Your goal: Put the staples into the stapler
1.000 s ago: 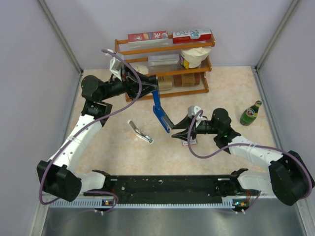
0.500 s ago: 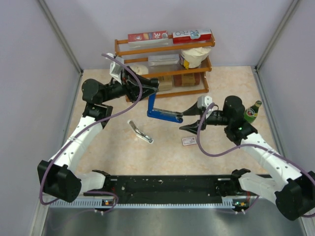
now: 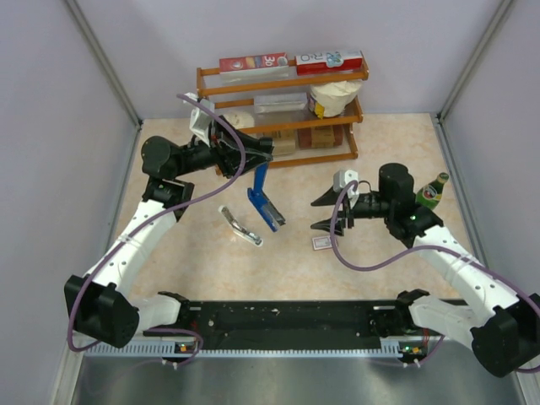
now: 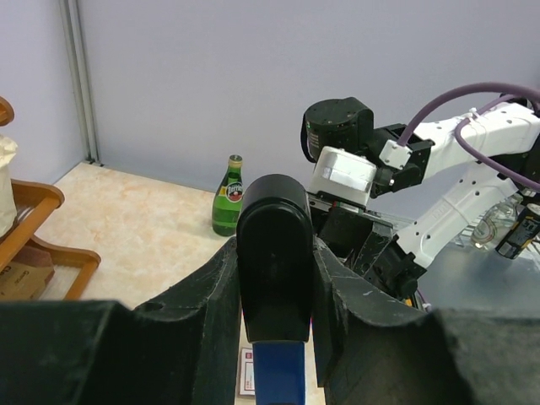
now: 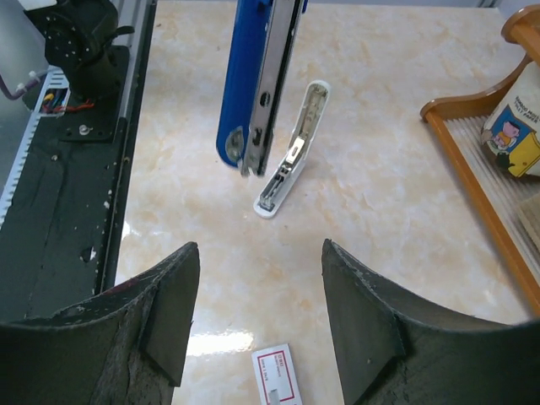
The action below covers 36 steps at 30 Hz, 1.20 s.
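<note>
My left gripper (image 3: pixel 263 153) is shut on the black top end of a blue stapler (image 3: pixel 265 202), which hangs down above the table. In the left wrist view the stapler (image 4: pixel 278 371) sits clamped between my fingers (image 4: pixel 211 295). My right gripper (image 3: pixel 325 213) is open and empty, to the right of the stapler's lower end and apart from it. In the right wrist view the stapler (image 5: pixel 257 76) hangs ahead of the open gripper (image 5: pixel 253 321). The small red-and-white staple box (image 3: pixel 321 243) lies flat on the table below the right gripper; it also shows in the right wrist view (image 5: pixel 274 378). No loose staple strips show.
A white-and-silver stapler (image 3: pixel 241 226) lies open on the table left of the blue one; it also shows in the right wrist view (image 5: pixel 291 152). A wooden rack (image 3: pixel 283 110) with boxes stands at the back. A green bottle (image 3: pixel 429 193) stands at the right.
Half a second ago the blue stapler was swung open sideways with the right gripper at its far end. Now that end hangs down again and the right gripper is open and apart from it.
</note>
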Each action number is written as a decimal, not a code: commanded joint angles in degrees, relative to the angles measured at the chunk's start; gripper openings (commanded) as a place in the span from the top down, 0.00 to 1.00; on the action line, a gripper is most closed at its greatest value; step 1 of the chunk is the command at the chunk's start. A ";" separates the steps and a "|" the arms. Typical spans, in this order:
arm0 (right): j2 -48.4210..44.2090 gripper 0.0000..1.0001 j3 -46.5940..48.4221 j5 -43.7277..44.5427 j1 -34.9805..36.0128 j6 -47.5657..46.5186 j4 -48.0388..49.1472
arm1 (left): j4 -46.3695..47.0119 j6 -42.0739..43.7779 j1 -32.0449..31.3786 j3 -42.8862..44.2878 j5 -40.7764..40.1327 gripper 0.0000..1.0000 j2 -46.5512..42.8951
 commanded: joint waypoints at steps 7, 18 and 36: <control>-2.88 0.42 1.54 1.57 0.12 -5.26 -6.96 | 5.52 -2.25 -0.31 2.02 -0.86 1.00 -1.62; 5.80 0.38 12.79 -2.03 3.36 14.52 8.50 | 2.36 1.18 -4.00 0.26 0.46 1.00 -0.48; 18.12 0.37 12.89 -5.54 8.21 36.76 29.33 | 3.06 1.80 -5.76 -1.50 0.64 1.00 -0.83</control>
